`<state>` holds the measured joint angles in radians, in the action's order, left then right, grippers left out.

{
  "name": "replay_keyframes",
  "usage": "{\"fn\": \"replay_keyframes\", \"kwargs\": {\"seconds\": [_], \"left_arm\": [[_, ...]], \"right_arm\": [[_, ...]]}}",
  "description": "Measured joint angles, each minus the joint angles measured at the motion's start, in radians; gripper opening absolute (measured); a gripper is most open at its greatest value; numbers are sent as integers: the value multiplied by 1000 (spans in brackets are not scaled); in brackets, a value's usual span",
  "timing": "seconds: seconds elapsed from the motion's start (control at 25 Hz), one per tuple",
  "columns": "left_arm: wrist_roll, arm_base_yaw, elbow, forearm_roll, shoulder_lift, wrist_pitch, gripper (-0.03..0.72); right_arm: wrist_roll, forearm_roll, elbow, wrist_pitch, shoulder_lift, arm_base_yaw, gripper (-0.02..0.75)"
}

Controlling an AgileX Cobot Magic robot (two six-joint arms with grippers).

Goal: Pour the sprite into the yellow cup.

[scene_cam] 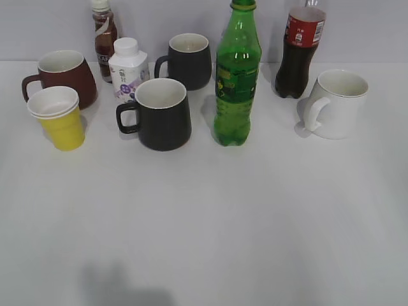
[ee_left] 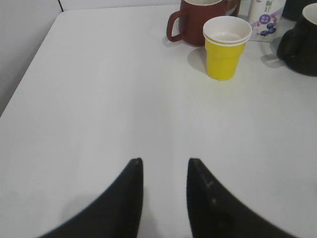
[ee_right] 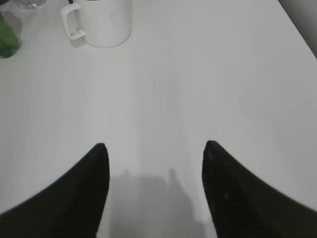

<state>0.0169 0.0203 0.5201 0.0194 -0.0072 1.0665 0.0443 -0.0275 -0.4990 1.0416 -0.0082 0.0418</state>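
Note:
The sprite (scene_cam: 236, 75), a tall green bottle, stands upright in the middle of the table; its base shows at the top left of the right wrist view (ee_right: 7, 39). The yellow cup (scene_cam: 58, 118) stands at the left, in front of a brown-red mug (scene_cam: 64, 76); it also shows in the left wrist view (ee_left: 226, 47). My left gripper (ee_left: 164, 161) is open and empty over bare table, well short of the cup. My right gripper (ee_right: 154, 146) is open wide and empty over bare table. Neither gripper shows in the exterior view.
Two black mugs (scene_cam: 159, 115) (scene_cam: 188, 60), a white milk bottle (scene_cam: 127, 69) and a brown drink bottle (scene_cam: 104, 38) stand between cup and sprite. A cola bottle (scene_cam: 301, 48) and white mug (scene_cam: 335, 103) stand at the right. The table's left edge (ee_left: 29, 64) is near.

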Motion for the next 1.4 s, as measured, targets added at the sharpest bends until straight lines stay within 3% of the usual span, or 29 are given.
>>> {"fn": "replay_keyframes", "kwargs": {"seconds": [1.28, 1.4], "left_arm": [[0, 0, 0, -2, 0, 0, 239], [0, -27, 4, -3, 8, -8, 239]], "right_arm": [[0, 0, 0, 0, 0, 0, 447], [0, 3, 0, 0, 0, 0, 447]]}}
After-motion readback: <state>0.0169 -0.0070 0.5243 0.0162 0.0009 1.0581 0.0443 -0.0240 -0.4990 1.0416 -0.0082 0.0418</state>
